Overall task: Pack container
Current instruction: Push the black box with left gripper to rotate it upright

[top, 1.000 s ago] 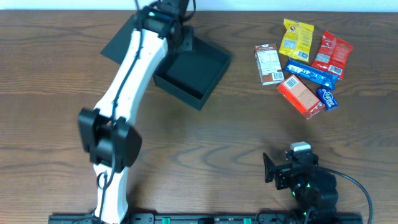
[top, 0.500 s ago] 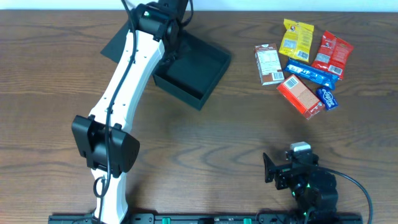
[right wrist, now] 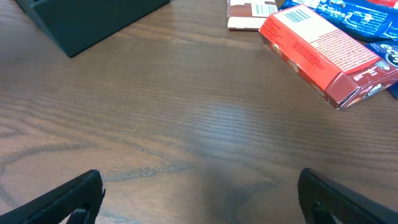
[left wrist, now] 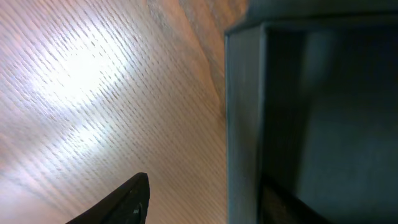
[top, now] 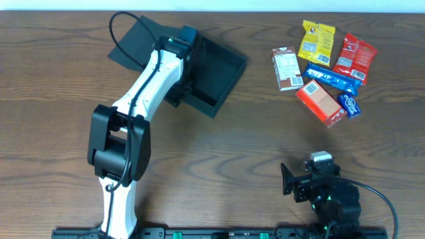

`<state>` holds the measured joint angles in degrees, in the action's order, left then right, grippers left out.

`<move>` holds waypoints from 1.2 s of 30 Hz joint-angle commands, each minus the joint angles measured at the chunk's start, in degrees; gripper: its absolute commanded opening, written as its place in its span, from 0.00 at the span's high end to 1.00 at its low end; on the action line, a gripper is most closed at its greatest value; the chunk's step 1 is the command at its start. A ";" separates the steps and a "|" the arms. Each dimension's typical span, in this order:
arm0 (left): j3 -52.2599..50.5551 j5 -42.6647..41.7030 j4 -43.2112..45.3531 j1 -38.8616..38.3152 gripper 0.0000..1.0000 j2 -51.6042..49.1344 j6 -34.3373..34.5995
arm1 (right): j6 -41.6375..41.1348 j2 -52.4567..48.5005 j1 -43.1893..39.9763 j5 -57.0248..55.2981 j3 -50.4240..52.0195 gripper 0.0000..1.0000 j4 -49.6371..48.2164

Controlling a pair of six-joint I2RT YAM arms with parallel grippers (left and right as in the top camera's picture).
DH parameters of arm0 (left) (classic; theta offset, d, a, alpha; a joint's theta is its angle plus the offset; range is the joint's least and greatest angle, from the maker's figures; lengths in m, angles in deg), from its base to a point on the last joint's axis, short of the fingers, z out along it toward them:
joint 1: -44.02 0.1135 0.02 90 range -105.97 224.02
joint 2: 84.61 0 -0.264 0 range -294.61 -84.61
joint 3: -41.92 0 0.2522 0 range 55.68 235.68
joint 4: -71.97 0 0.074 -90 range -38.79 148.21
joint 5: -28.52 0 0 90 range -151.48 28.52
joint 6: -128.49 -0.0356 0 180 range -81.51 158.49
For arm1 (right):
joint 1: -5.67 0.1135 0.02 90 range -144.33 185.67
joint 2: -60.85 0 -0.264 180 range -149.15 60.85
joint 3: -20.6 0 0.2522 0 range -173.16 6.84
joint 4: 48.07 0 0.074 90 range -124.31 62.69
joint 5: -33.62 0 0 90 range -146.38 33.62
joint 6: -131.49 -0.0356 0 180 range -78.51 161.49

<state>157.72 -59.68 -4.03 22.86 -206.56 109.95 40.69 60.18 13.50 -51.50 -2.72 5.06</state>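
Left end effector (top: 180, 45): above the left wall of the container (top: 219, 73); one dark fingertip (left wrist: 127, 198) shows outside it, a dim shape inside may be the other, and it is about half open, closing.
Container: far left-centre of the surface (top: 219, 153), lid flap open.
Right end effector (right wrist: 199, 199): near edge, spread wide, holding nothing.
Snack packets (top: 325, 63): clustered far right.
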 commanded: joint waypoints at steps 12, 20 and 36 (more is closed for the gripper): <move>-3.41 -0.35 5.77 0.15 0.78 -1.22 1.07 | 0.66 0.35 0.50 -0.59 0.42 0.01 0.07; -3.41 0.33 3.91 0.15 0.94 -1.81 -13.75 | 0.66 0.35 0.50 -0.59 0.42 0.01 0.07; -3.41 7.65 4.74 -1.84 0.94 -1.81 -57.88 | 0.66 0.35 0.50 -0.59 0.42 0.01 0.07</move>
<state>154.71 -54.61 0.30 21.48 -207.11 62.82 40.69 60.18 13.50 -51.50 -2.72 5.06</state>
